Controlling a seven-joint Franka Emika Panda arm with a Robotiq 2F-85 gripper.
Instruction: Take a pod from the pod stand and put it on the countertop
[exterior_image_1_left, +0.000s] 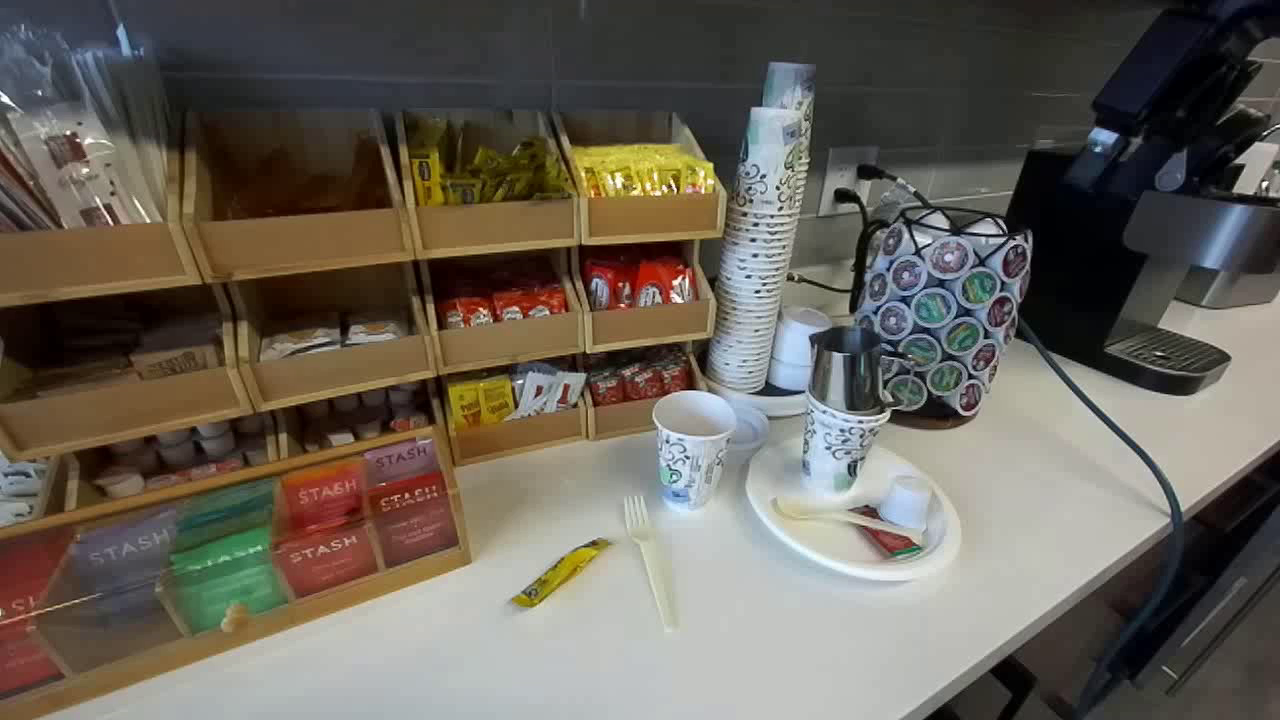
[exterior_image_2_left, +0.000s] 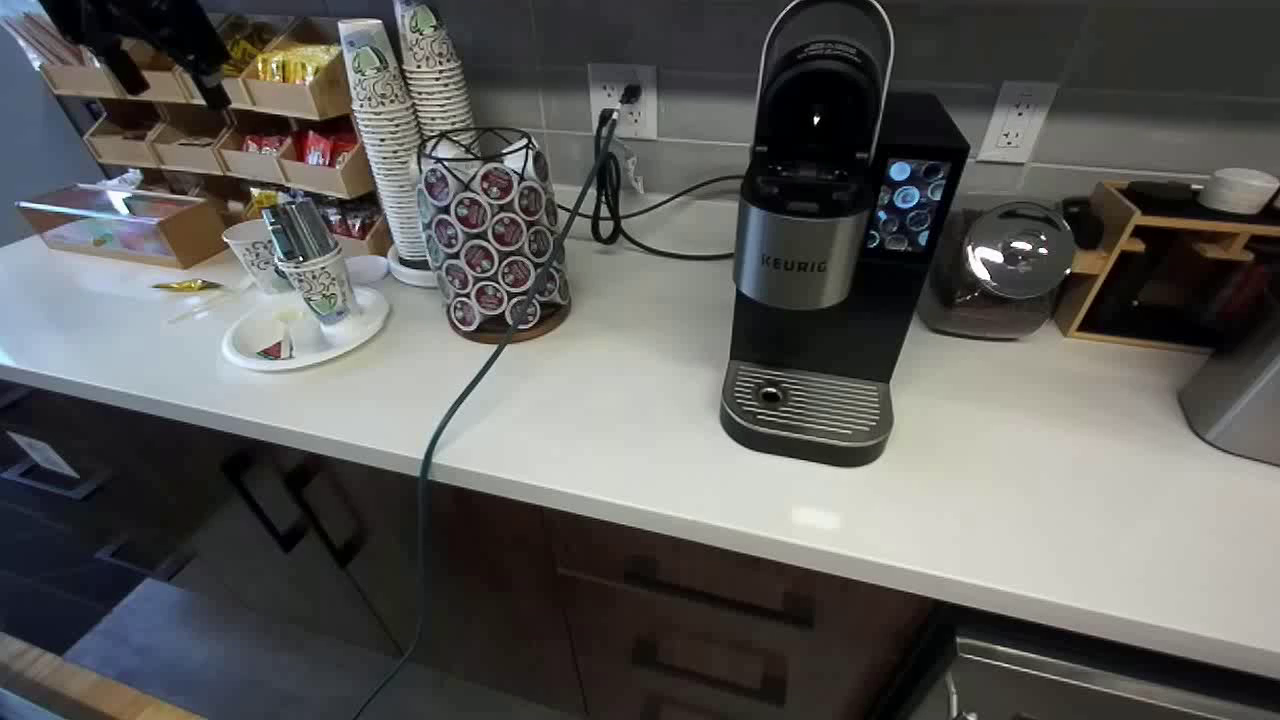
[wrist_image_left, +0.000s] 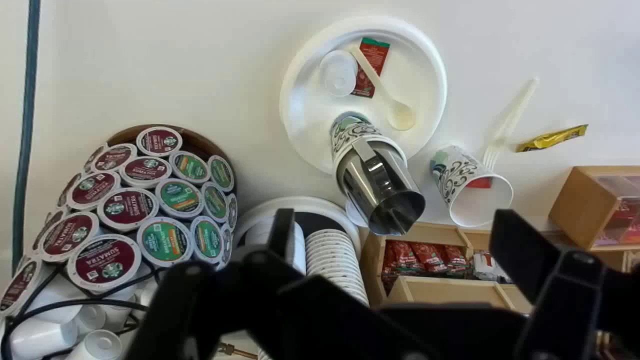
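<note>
Dark wire pod stand (wrist_image_left: 202, 145) bearing pods (wrist_image_left: 126, 209) on a pale counter (exterior_image_2_left: 620, 420). The claw (wrist_image_left: 394, 220) is wide, empty; picking and placing seemingly remain.

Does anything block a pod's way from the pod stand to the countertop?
Nothing visible stands between the pod stand and the bare countertop beside the plate. A dark cable crosses on the coffee machine's side; a path there might snag it.

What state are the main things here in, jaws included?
Jaws: open, nothing gripped
Pod stand: upright, loaded with pods
Coffee machine: lid raised, screen lit
Metal pitcher: standing in a paper cup's mouth
Loose cup: upright, uncovered
Yellow packet, fork: lying on countertop
</note>
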